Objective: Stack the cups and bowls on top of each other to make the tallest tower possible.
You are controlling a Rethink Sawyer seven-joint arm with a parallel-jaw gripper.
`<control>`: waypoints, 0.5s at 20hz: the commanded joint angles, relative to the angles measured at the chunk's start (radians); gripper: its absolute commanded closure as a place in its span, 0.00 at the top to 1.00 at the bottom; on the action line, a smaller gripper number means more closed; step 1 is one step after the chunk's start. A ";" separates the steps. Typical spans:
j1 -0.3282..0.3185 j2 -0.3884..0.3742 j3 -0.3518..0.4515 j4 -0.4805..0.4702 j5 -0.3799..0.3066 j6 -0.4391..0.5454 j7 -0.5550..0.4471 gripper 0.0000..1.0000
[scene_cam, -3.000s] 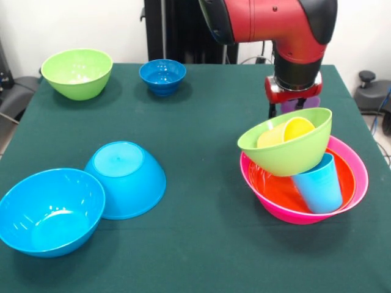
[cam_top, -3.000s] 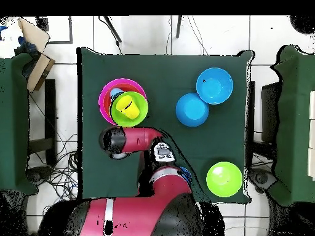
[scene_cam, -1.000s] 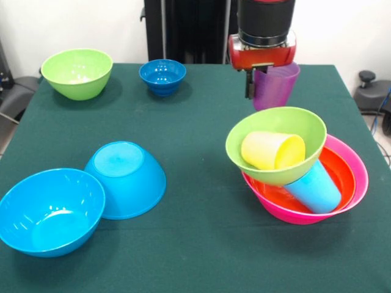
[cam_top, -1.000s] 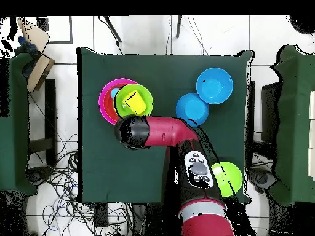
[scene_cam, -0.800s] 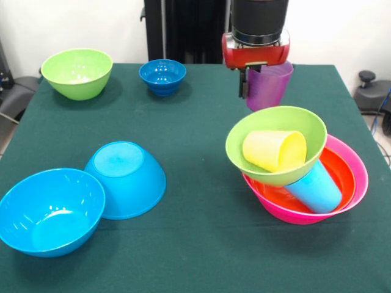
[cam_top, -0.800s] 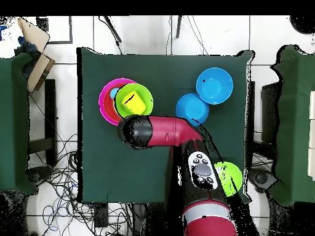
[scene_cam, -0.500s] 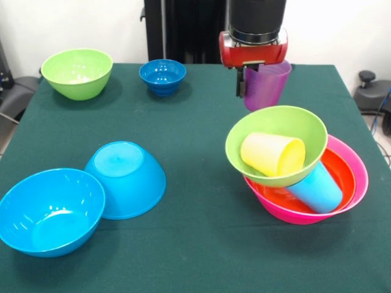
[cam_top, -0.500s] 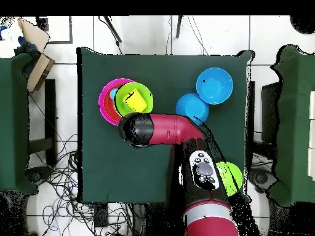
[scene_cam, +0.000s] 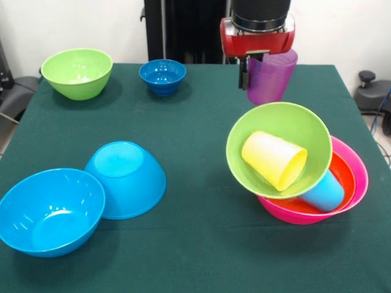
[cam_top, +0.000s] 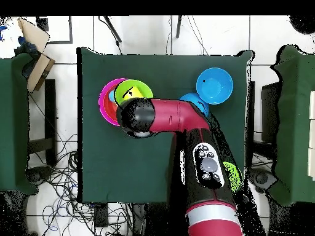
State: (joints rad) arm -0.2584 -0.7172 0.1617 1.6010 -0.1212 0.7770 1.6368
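My gripper [scene_cam: 264,74] is shut on the translucent purple cup [scene_cam: 270,77] and holds it upright in the air, just behind the tower. The tower has the large pink bowl [scene_cam: 359,173] as base, the orange bowl [scene_cam: 339,166] inside it, and a lime green bowl [scene_cam: 280,150] tilted steeply toward the camera on top. The yellow cup [scene_cam: 274,159] lies on its side in the green bowl. The light blue cup [scene_cam: 323,191] lies under the green bowl in the orange one. In the overhead view the arm [cam_top: 161,117] covers the gripper and part of the tower [cam_top: 117,98].
A second lime green bowl [scene_cam: 77,73] and the small dark-blue footed bowl [scene_cam: 162,76] stand at the far left. An upright bright blue bowl [scene_cam: 49,211] and an overturned one [scene_cam: 126,179] touch at the near left. The table edge [scene_cam: 342,66] runs behind the gripper.
My gripper rose and moved slightly right with the purple cup. The lime green bowl on the tower tipped further toward the camera, and the yellow cup slid lower in it.
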 commanded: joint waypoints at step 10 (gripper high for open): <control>-0.019 -0.036 0.116 -0.188 -0.049 0.239 -0.120 0.00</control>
State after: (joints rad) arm -0.2690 -0.7497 0.1893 1.4801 -0.1241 0.8948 1.6368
